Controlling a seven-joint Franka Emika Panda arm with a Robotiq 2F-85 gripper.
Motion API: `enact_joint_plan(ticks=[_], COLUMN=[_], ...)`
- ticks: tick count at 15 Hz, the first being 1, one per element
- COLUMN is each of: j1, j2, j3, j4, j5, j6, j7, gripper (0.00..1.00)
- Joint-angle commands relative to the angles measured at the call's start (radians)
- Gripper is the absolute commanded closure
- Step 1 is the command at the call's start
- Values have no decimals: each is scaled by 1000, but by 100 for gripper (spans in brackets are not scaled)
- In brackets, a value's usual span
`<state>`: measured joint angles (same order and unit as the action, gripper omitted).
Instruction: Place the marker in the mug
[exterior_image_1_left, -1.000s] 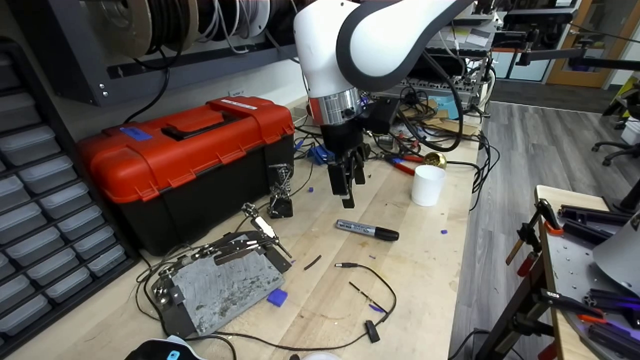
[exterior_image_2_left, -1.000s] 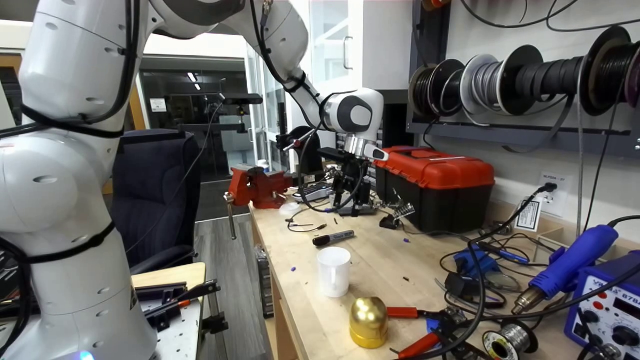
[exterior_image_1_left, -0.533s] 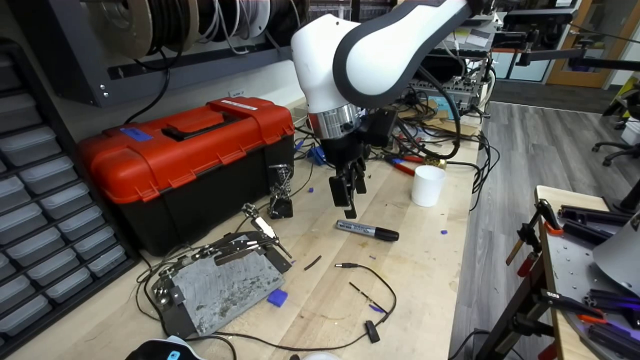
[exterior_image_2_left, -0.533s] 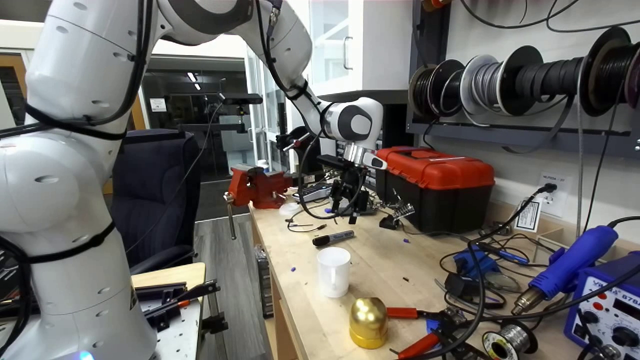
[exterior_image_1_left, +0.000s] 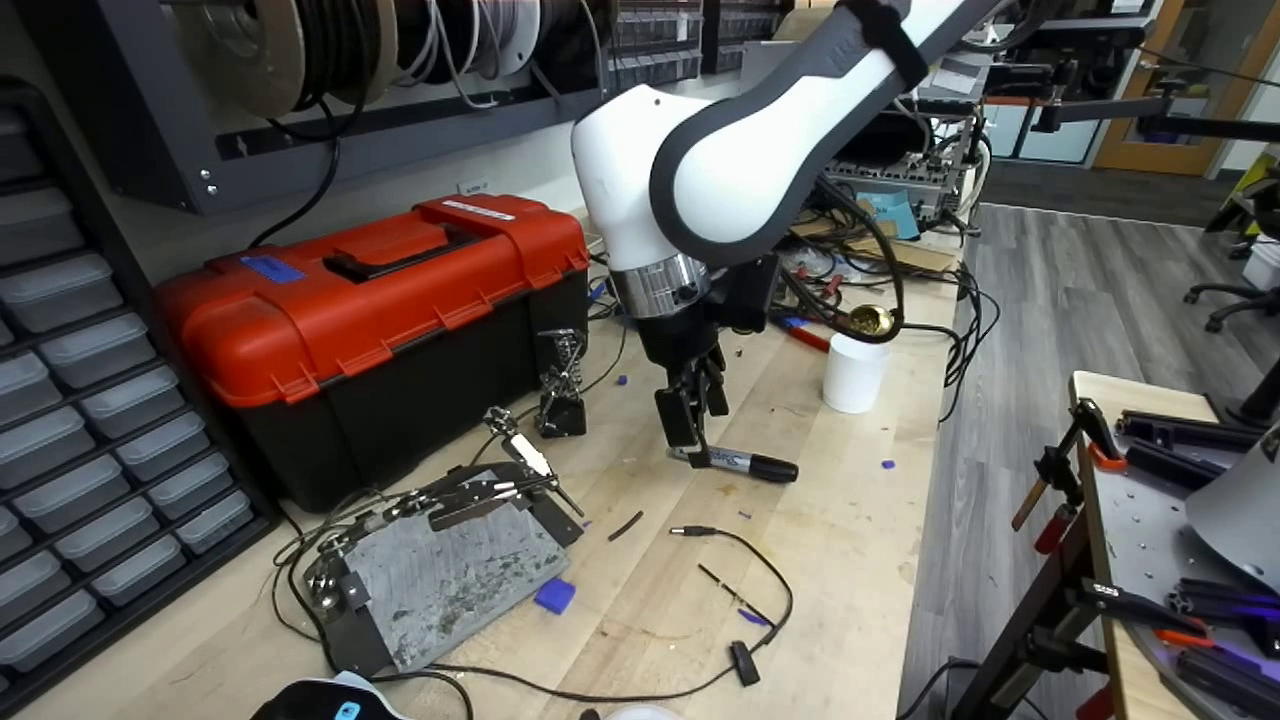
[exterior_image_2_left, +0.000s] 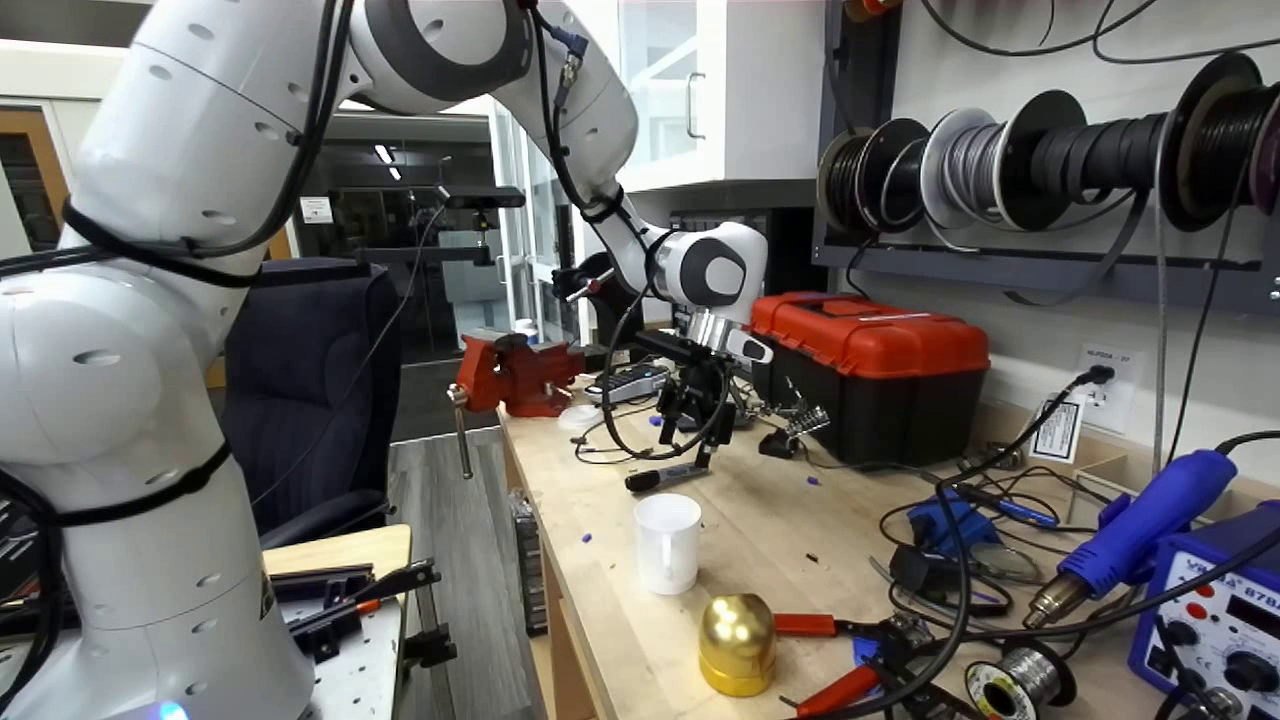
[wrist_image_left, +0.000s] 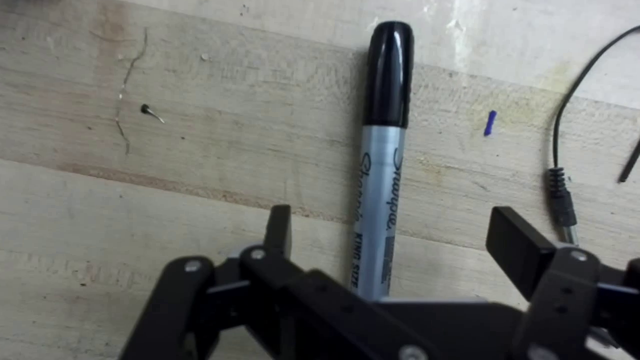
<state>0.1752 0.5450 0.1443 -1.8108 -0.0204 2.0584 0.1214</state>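
Grey-barrelled marker (wrist_image_left: 384, 150), one: lying on the wooden bench (exterior_image_1_left: 820, 560), ungripped. My gripper (wrist_image_left: 395, 234), one: just lowered, jaws parted either side of the barrel; nearly ready, I judge, to grasp. White mug (exterior_image_2_left: 667, 545), one: upright nearby.

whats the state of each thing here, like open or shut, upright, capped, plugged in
claw: open, gripping nothing
Sharpie marker: capped, lying on its side
white mug: upright; whether empty, can't tell
red toolbox: lid shut
power plug: plugged in
barrel plug: connected to nothing
hot-air gun: on or off, can't tell
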Motion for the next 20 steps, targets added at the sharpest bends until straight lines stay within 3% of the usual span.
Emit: enact_joint_plan(ticks=[1, 6, 7, 9, 18, 20], j1=[17, 15, 14, 10, 1, 1], j2=[44, 87, 93, 98, 81, 78], j3=[-12, -11, -11, -11, -14, -13], j4=[51, 89, 93, 91, 82, 84], j5=[-4, 2, 2, 7, 13, 13], j6=[-3, -14, -14, -10, -6, -11], j7=[-21, -36, -42, -49, -63, -70], gripper=[0, 0, 25, 32, 97, 98])
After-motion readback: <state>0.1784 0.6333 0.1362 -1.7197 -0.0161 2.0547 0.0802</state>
